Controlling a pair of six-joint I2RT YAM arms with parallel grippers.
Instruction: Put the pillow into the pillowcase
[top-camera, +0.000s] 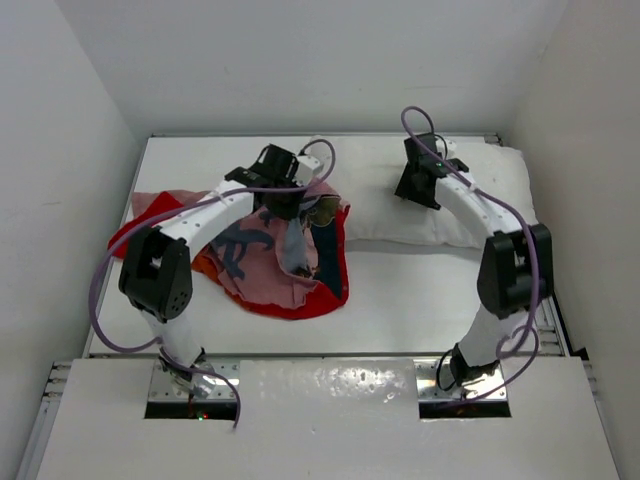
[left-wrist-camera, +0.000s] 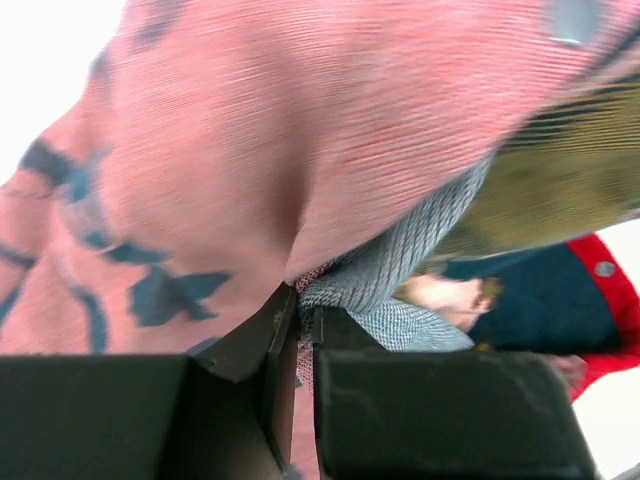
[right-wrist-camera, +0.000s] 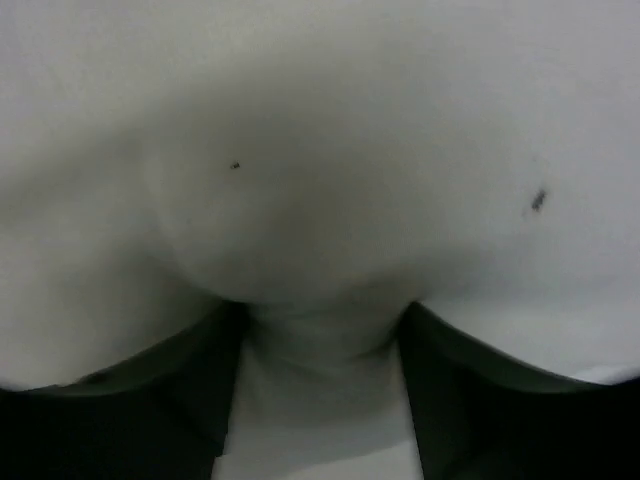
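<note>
The red-orange pillowcase (top-camera: 262, 262) lies crumpled at the left middle of the table, with one part pulled up off the surface. My left gripper (top-camera: 298, 205) is shut on that raised fold. In the left wrist view the jaws (left-wrist-camera: 303, 300) pinch a thin edge of the pillowcase (left-wrist-camera: 250, 150), whose pink and blue print fills the frame. The white pillow (top-camera: 455, 205) lies at the back right. My right gripper (top-camera: 412, 190) presses into its middle. In the right wrist view the gripper (right-wrist-camera: 320, 310) stands open, and a bulge of the pillow (right-wrist-camera: 320, 150) sits between the fingers.
White walls close the table (top-camera: 420, 290) in on the left, back and right. Purple cables loop off both arms. The arm bases stand on a white ledge (top-camera: 330, 385) at the near edge.
</note>
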